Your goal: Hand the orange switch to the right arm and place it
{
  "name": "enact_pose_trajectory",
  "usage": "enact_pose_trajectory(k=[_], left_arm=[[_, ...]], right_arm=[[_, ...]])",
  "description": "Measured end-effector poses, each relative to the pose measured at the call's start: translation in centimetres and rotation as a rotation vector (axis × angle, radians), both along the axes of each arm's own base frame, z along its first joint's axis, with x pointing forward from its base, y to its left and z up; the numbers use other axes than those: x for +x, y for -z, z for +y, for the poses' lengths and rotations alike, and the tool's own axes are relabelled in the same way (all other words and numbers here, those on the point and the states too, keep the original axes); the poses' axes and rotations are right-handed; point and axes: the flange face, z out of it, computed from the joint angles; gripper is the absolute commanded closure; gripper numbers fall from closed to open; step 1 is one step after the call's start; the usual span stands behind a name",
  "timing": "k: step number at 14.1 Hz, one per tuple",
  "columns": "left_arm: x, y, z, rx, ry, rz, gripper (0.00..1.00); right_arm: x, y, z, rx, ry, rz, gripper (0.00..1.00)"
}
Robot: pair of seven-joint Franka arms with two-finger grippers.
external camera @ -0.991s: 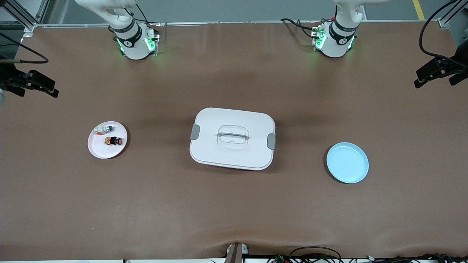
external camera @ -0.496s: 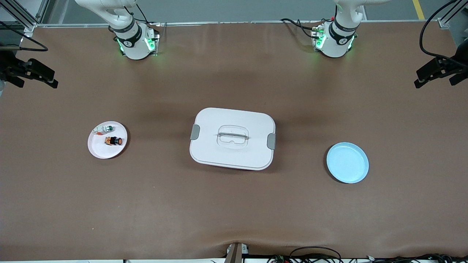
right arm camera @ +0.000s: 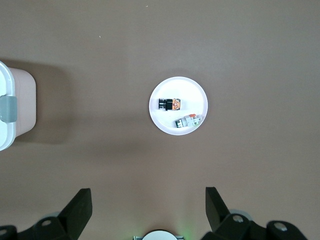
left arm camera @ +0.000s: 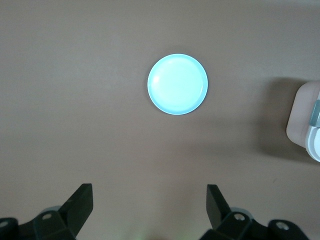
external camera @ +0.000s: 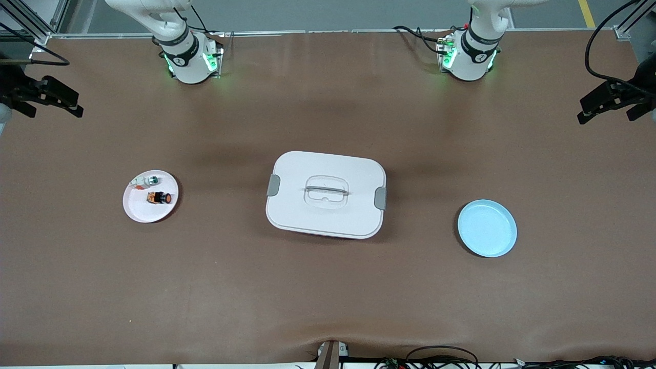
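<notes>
The orange switch (external camera: 159, 197) (right arm camera: 170, 104) lies on its side on a small white plate (external camera: 139, 211) (right arm camera: 192, 95) toward the right arm's end of the table. My right gripper (right arm camera: 148, 200) (external camera: 54, 110) hangs high over the table between its base and that plate. It is open and holds nothing. My left gripper (left arm camera: 149, 200) (external camera: 609, 114) hangs equally high toward the left arm's end, looking down on a light blue plate (external camera: 487, 228) (left arm camera: 177, 84). It too is open with nothing between its fingers.
A small white-and-silver switch (external camera: 146, 180) (right arm camera: 190, 120) with a green tip shares the white plate. A large white lidded box (external camera: 326, 195) (left arm camera: 305, 120) (right arm camera: 15, 110) with grey clasps and a handle sits mid-table between the two plates.
My right gripper has drifted slightly toward the bases' side of the front view, still open. Nothing on the table has moved.
</notes>
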Motion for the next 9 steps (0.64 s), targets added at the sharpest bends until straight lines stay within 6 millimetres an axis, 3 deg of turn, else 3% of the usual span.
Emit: enact_pose_trajectory(k=[4,9], left_arm=[[-0.1,0.0,-1.8,0.001,0.034,0.0,0.0],[-0.1,0.0,-2.0,0.002,0.037,0.0,0.0]], right_arm=[[-0.3,-0.1,0.0,0.0,-0.001,-0.001,0.0],[-0.2,-0.1,-0.2,0.001,0.026,-0.003,0.0]])
